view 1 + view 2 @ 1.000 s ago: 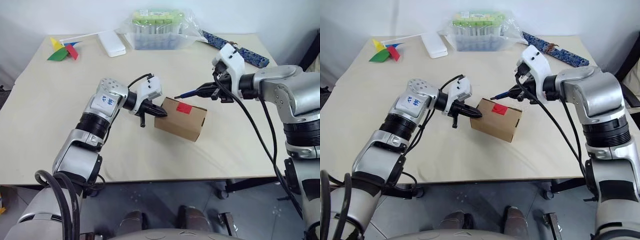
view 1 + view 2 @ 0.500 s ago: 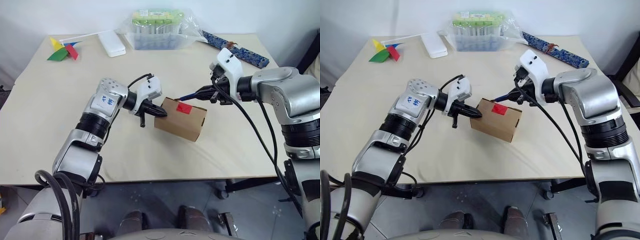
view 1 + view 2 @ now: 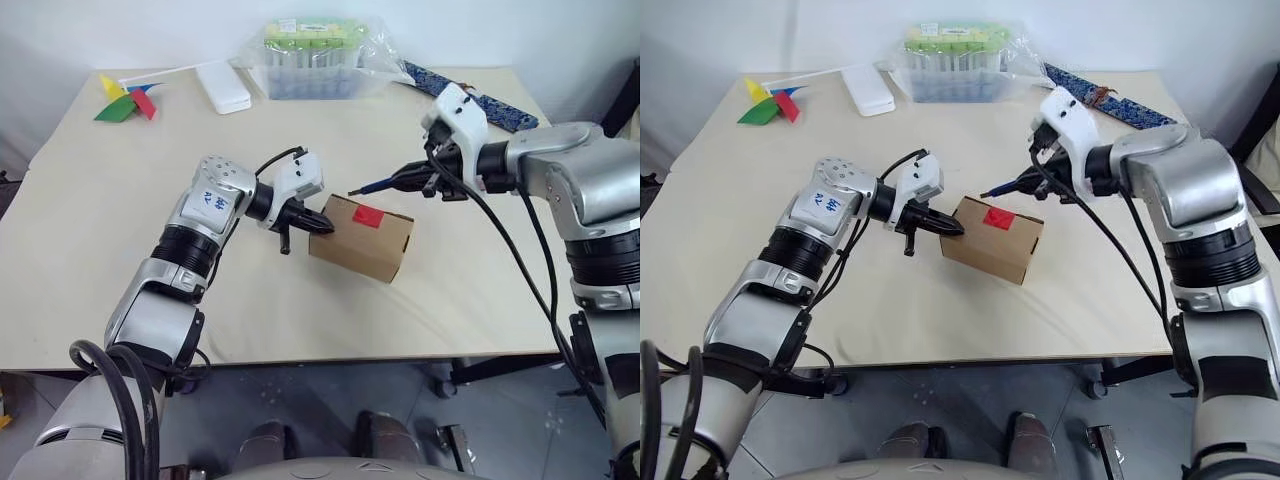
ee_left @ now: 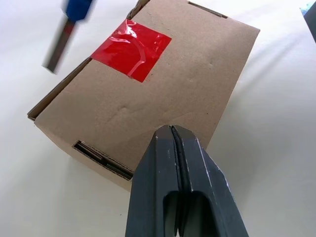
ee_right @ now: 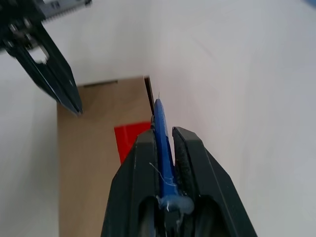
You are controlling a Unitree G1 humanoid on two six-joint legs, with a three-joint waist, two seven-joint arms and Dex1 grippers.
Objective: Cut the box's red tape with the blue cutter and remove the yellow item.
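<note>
Closed box (image 3: pixel 362 238) with red tape (image 3: pixel 368 215) intact, left gripper (image 3: pixel 318 224) jaws clenched empty against it, right gripper (image 3: pixel 408 180) jaws grasping blue cutter (image 3: pixel 378 185)

A blue cutter (image 3: pixel 378 184) with a darker tip; just beside that tip, a brown box (image 3: pixel 362 238) bearing a bright red tape (image 3: pixel 369 216) square.

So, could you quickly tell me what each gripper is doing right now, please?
Left gripper: shut, empty, its tips pressed against the box.
Right gripper: shut on the blue cutter, held beside the red tape.
</note>
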